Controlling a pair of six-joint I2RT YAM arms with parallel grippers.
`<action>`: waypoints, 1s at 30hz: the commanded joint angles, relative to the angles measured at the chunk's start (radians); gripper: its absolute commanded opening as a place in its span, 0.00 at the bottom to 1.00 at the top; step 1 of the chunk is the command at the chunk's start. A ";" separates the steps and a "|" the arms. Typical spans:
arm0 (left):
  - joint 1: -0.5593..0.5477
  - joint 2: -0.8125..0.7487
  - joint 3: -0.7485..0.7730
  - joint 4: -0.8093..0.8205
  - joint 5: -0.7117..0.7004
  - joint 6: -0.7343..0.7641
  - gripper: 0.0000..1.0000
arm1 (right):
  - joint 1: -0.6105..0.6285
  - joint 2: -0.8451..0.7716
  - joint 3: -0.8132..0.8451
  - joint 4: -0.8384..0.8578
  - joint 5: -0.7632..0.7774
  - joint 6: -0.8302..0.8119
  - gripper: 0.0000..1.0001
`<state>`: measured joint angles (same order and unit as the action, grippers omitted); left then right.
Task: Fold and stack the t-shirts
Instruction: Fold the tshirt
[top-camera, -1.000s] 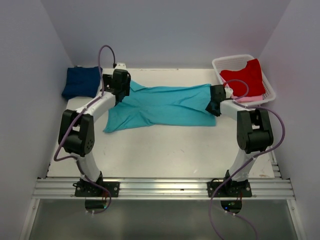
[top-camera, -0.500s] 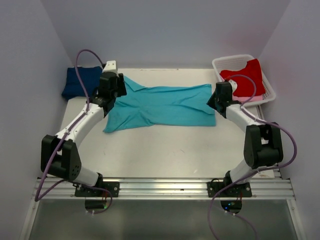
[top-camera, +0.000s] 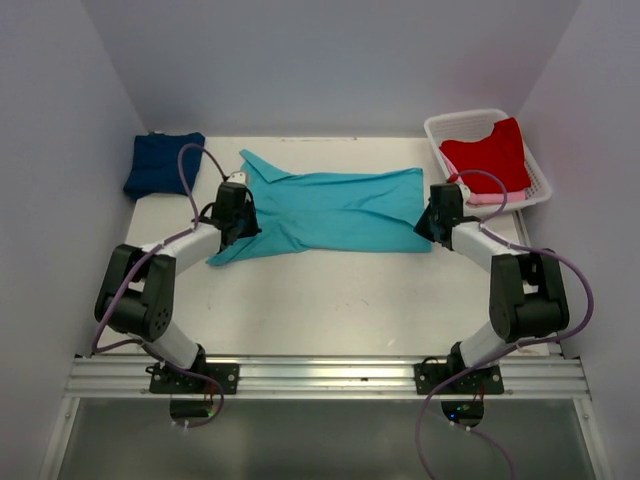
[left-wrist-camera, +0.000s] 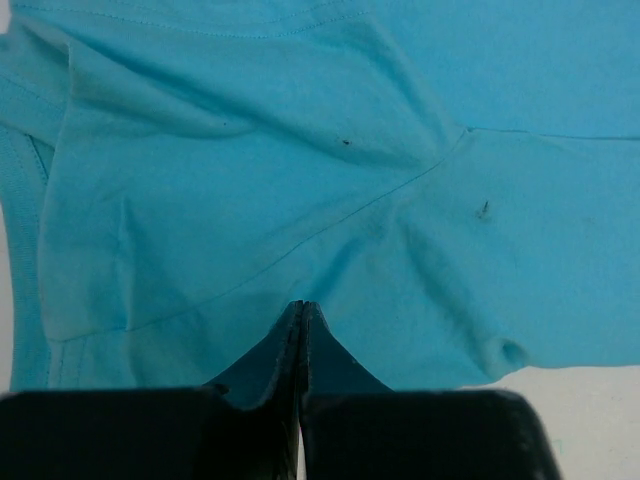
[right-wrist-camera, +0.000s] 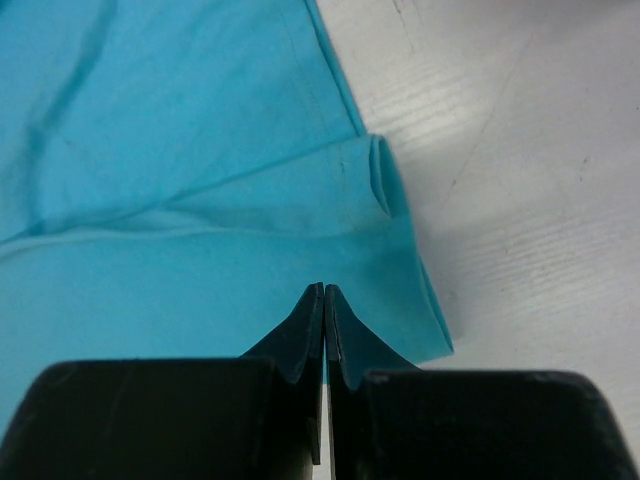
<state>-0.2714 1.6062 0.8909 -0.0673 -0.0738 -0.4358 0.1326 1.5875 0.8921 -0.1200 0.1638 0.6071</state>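
I am moving my left pincer (top-camera: 232, 215) over the turquoise t-shirt (top-camera: 340, 205). The shirt is lying spread out in the middle of the white surface (top-camera: 330, 300), with its long side going from left to right. My left pincer is moving over the near left part of the shirt, close to a seam where a sleeve is joining the body. Its two fingers are pressing tight together, with no gap showing between them. The tips are touching the cloth. I cannot tell if a little bit of cloth is being caught between them.

My right pincer (top-camera: 437, 218) is moving at the right end of the same shirt, by its near corner. Its fingers are pressing tight together too. Their tips are moving over the cloth just beside the edge, near a spot where the hem is curling up in a small roll. Here too I cannot tell if any cloth is being nipped.

A navy blue t-shirt (top-camera: 160, 165) is lying folded at the far left corner, apart from the turquoise one. A red t-shirt (top-camera: 487, 155) is lying in the white slotted basket (top-camera: 460, 118) at the far right corner. A pink t-shirt (top-camera: 487, 199) is peeking out from under the red one.
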 joint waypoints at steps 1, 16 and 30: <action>0.001 -0.002 -0.016 0.118 0.022 -0.035 0.00 | -0.002 -0.021 -0.031 -0.013 -0.003 0.014 0.00; 0.001 0.027 -0.162 -0.009 -0.101 -0.118 0.00 | 0.007 0.057 -0.090 -0.026 -0.006 0.007 0.00; 0.001 -0.132 -0.274 -0.238 -0.032 -0.276 0.00 | 0.012 -0.030 -0.062 -0.389 0.022 -0.069 0.00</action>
<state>-0.2714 1.5146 0.6804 -0.0921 -0.1261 -0.6529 0.1394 1.5867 0.8261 -0.2810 0.1619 0.5812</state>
